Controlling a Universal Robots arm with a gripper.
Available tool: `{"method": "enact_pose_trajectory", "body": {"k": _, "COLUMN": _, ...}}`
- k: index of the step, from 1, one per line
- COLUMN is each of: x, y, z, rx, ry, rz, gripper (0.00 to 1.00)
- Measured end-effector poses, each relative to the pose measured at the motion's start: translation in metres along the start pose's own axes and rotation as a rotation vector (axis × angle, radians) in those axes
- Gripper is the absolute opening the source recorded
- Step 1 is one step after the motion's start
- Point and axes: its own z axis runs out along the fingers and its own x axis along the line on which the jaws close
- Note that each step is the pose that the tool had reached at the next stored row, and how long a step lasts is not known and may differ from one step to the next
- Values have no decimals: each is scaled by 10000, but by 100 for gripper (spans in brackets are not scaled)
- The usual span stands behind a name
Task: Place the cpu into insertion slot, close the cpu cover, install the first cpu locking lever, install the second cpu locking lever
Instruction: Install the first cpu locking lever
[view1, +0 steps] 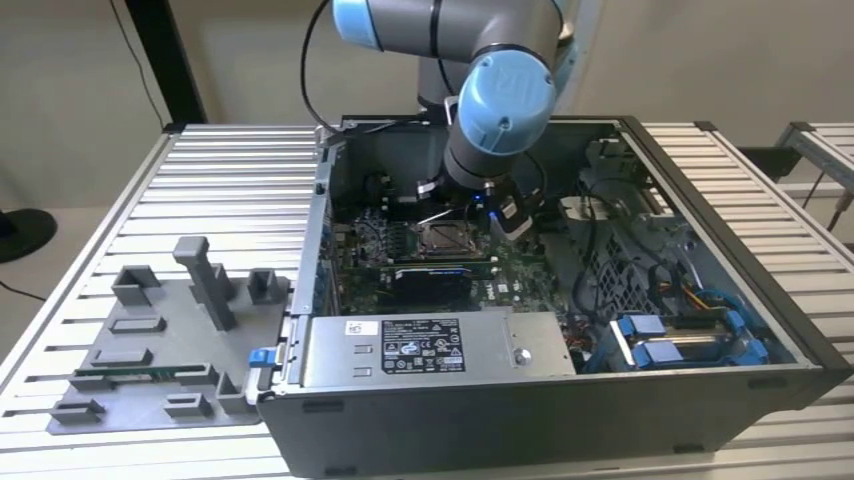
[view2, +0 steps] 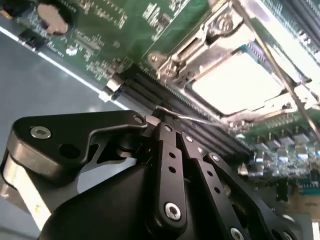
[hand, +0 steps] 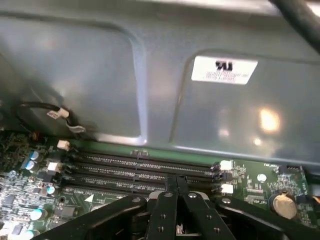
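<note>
1. The jaws of the gripper (view2: 167, 125) are drawn in narrow, tips together. In the second wrist view a thin wire lever (view2: 192, 118) runs right at the tips; they seem pinched on its end, though the contact itself is hard to make out.

2. Just past the tips in the first wrist view lie long black memory slots (hand: 145, 167) on the green motherboard (hand: 255, 180), so the gripper (hand: 175, 190) sits low over the board, close beside the socket.

3. The cpu (view2: 235, 82) lies flat in the insertion slot (view2: 197, 47), its pale metal top showing bright. That first step looks done.

4. The cpu cover (view2: 217, 32) appears to lie down around the chip, its silvery frame bordering the exposed top. I judge the cover closed, or very nearly.

5. A second thin rod (view2: 280, 75) crosses over the socket at a slant, raised rather than latched. By my reading the lever work is under way and not finished; neither lever shows as locked.

6. In the exterior view the arm (view1: 501, 110) reaches down into the open computer case (view1: 694, 390), with the socket (view1: 443, 238) just beside the wrist. The case stands on a slatted tabletop (view1: 94, 220), with a grey fixture tray (view1: 147, 350) on the exterior view's left.
</note>
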Motion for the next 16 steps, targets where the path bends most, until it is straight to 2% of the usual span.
{"method": "enact_pose_trajectory", "body": {"k": 2, "x": -3, "y": 34, "z": -50, "rx": -4, "ry": 17, "rz": 11, "gripper": 0}}
{"method": "enact_pose_trajectory", "body": {"k": 3, "x": -3, "y": 37, "z": -53, "rx": -10, "ry": 55, "rz": 36, "gripper": 0}}
{"method": "enact_pose_trajectory", "body": {"k": 5, "x": 5, "y": 37, "z": -53, "rx": 6, "ry": 218, "rz": 145, "gripper": 0}}
{"method": "enact_pose_trajectory", "body": {"k": 7, "x": 14, "y": 38, "z": -54, "rx": 25, "ry": 411, "rz": 276, "gripper": 0}}
{"method": "enact_pose_trajectory", "body": {"k": 10, "x": 29, "y": 40, "z": -54, "rx": 221, "ry": 692, "rz": 451, "gripper": 0}}
{"method": "enact_pose_trajectory", "body": {"k": 11, "x": 30, "y": 40, "z": -54, "rx": 291, "ry": 811, "rz": 527, "gripper": 0}}
{"method": "enact_pose_trajectory", "body": {"k": 12, "x": 31, "y": 42, "z": -57, "rx": 328, "ry": 873, "rz": 568, "gripper": 0}}
{"method": "enact_pose_trajectory", "body": {"k": 16, "x": 22, "y": 134, "z": -194, "rx": 342, "ry": 884, "rz": 575, "gripper": 0}}
